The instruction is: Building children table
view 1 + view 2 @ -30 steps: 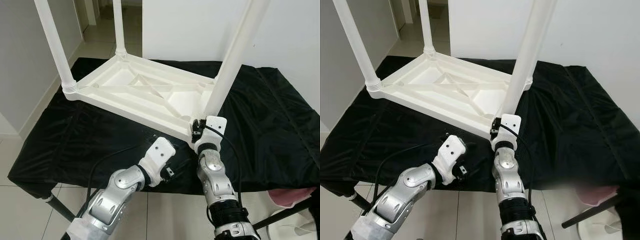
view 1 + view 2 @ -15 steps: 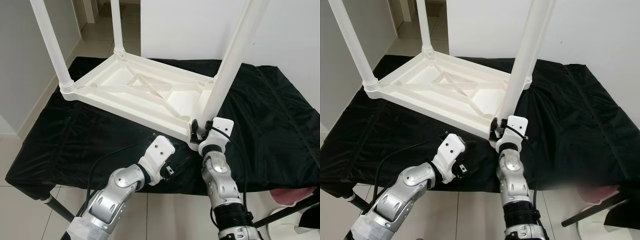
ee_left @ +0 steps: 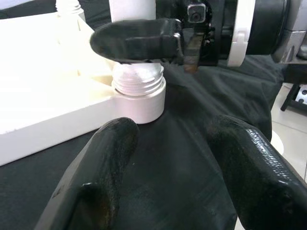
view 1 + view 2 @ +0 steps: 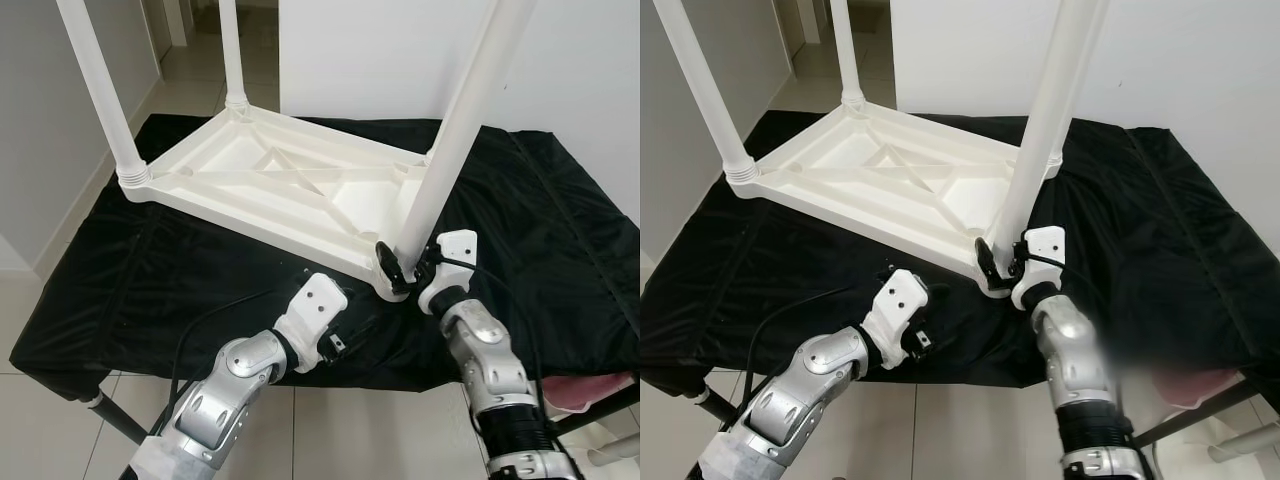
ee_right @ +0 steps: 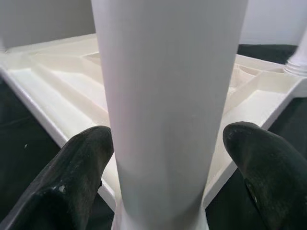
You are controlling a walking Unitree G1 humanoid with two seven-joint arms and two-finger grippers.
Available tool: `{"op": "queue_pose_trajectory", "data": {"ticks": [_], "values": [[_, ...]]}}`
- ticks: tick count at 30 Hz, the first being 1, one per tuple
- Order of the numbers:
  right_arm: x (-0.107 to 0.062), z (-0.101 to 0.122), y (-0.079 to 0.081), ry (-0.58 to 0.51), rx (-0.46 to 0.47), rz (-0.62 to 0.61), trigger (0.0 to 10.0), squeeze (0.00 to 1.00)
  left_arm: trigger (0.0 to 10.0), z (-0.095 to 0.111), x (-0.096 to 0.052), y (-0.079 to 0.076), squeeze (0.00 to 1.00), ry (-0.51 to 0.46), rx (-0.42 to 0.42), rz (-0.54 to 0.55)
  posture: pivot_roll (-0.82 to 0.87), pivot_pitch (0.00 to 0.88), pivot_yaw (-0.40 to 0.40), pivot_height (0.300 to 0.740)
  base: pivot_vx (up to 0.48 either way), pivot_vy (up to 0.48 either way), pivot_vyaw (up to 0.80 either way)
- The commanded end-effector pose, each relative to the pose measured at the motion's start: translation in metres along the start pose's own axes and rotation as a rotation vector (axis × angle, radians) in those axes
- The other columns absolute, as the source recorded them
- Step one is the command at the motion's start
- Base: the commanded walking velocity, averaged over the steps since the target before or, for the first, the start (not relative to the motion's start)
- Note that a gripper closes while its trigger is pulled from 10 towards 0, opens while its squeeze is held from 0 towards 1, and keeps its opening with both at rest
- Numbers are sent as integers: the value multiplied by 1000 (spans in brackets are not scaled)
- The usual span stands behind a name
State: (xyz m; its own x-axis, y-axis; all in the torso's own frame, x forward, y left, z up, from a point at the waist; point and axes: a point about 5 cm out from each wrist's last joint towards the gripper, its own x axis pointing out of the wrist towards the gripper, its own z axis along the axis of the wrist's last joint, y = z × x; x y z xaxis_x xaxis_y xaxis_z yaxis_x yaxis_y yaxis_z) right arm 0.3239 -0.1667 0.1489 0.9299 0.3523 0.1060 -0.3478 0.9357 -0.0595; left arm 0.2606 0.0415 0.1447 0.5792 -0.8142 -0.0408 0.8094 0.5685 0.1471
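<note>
Fingers (image 5: 81, 172) of the right gripper (image 4: 405, 270) stand spread on either side of the near white leg (image 4: 455, 130), by its threaded base, not clamped. At seven o'clock, the left gripper (image 4: 345, 335) hovers open over the black cloth (image 4: 560, 230). At eleven o'clock, the upturned white tabletop (image 4: 280, 185) lies on that cloth, legs up.

glossy white plastic table (image 4: 290, 190), black cloth (image 4: 540, 230)
</note>
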Motion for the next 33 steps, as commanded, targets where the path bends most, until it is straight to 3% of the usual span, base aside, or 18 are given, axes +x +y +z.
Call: {"op": "queue_pose_trajectory", "data": {"ticks": [1, 5, 8, 12, 13, 15, 16, 17, 18, 29, 30, 33], "values": [[2, 1, -1, 1, -1, 44, 10000, 0, 10000, 1, -1, 3, 0, 1, 13, -14, 8, 16, -31, 740, 0, 0, 0], [2, 1, -2, 4, -2, 59, 10000, 0, 10000, 1, -1, 3, 0, 0, 14, -13, 8, 16, -31, 740, 0, 0, 0], [5, -2, -9, 50, -57, 187, 10000, 0, 10000, 2, 0, 2, 0, 3, 29, -30, 1, 5, -24, 740, 0, 0, 0], [10, -5, -15, 80, -88, 255, 10000, 0, 10000, 5, 2, 0, 0, -1, 48, -45, 3, 3, -24, 740, 0, 0, 0], [10, -6, -15, 88, -85, 267, 8941, 0, 10000, 6, 3, 0, 0, -3, 47, -45, 3, 3, -24, 740, 0, 0, 0], [10, -6, -15, 88, -85, 267, 8941, 0, 10000, 6, 3, 0, 0, -3, 47, -45, 3, 3, -24, 740, 0, 0, 0], [11, -7, -16, 97, -88, 277, 7686, 0, 10000, 6, 3, 0, 0, -4, 47, -45, 3, 3, -24, 740, 0, 0, 0], [11, -7, -16, 97, -88, 277, 7686, 0, 10000, 6, 3, 0, 0, -4, 47, -45, 3, 3, -24, 740, 0, 0, 0], [12, -9, -17, 106, -93, 282, 0, 0, 10000, 5, 3, 0, 0, -2, 48, -45, 5, 1, -24, 740, 0, 0, 0], [12, -16, -27, 133, -84, 282, 0, 0, 10000, 4, 2, -1, 0, 4, 47, -48, 7, 7, -22, 740, 0, 0, 0], [12, -18, -28, 137, -84, 275, 10000, 0, 10000, 4, 2, -1, 0, 4, 48, -50, 6, 9, -20, 740, 0, 0, 0], [11, -20, -28, 140, -73, 243, 10000, 0, 10000, 4, 2, -1, 0, 6, 49, -51, 6, 10, -18, 740, 0, 0, 0]]}}
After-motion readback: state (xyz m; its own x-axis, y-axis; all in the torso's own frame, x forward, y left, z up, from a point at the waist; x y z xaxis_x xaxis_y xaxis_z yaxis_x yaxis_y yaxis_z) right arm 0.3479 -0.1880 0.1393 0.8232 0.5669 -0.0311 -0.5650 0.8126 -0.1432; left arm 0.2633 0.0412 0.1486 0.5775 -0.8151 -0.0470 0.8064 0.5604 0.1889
